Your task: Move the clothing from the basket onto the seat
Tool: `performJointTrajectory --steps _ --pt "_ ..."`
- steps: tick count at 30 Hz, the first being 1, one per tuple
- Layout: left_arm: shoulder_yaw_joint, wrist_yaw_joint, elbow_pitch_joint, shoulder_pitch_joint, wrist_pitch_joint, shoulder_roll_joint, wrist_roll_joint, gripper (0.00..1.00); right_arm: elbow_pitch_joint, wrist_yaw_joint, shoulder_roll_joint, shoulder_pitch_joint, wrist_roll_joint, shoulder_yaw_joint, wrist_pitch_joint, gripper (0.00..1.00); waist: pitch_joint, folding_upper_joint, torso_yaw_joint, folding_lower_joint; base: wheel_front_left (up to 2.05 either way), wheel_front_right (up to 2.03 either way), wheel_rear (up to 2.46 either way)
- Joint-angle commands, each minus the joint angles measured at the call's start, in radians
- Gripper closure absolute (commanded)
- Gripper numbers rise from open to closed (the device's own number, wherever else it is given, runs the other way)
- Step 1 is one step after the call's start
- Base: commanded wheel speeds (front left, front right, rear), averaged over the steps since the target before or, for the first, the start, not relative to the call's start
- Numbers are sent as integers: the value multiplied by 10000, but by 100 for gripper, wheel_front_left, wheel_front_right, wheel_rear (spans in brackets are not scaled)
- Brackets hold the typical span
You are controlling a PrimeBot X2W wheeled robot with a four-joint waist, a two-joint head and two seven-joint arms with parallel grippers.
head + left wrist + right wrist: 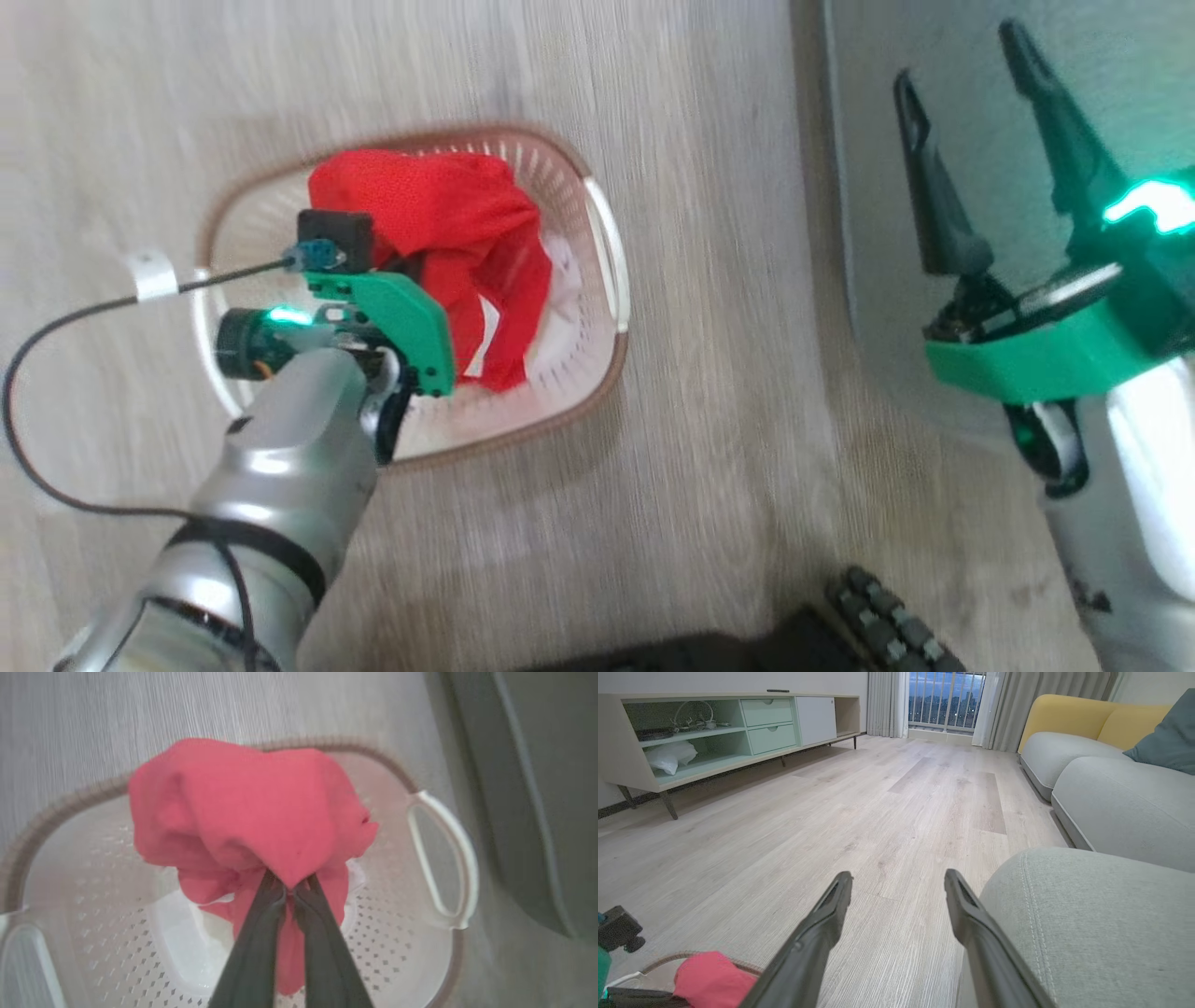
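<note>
Indoors, pale wood-plank floor, basket on it, grey seat beside.

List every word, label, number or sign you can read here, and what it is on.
None legible.
White tag left of the basket: too blurred to read.
Basket bottom, partly under the red clothing: no print can be made out.
</note>
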Motion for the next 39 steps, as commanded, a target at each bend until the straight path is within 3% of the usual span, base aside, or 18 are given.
performJointTrajectory --steps 1,10,19,24,39 --pt "574 230 -943 492 -132 343 325 100 -130 -2 22 644 -61 98 -65 0 -1323 -1 290 1 0 0 0" --pt "3023 838 -4545 2462 -135 601 2236 100 303 -2 80 1340 -74 -44 -65 0 -3198 -1 674 1 0 0 0" --pt "5498 331 -7928 4515 -136 267 4249 100 682 -2 274 2132 -126 1 -65 0 -4870 -1 952 1 0 0 0" --pt "6415 -70 -9481 5433 -137 142 4556 100 832 -2 402 2519 -175 76 -65 0 -5583 -1 1026 1 0 0 0" --pt "6679 -344 -12773 6726 -137 121 4248 100 964 -2 523 3362 -268 21 -65 0 -6593 -1 1165 1 0 0 0"
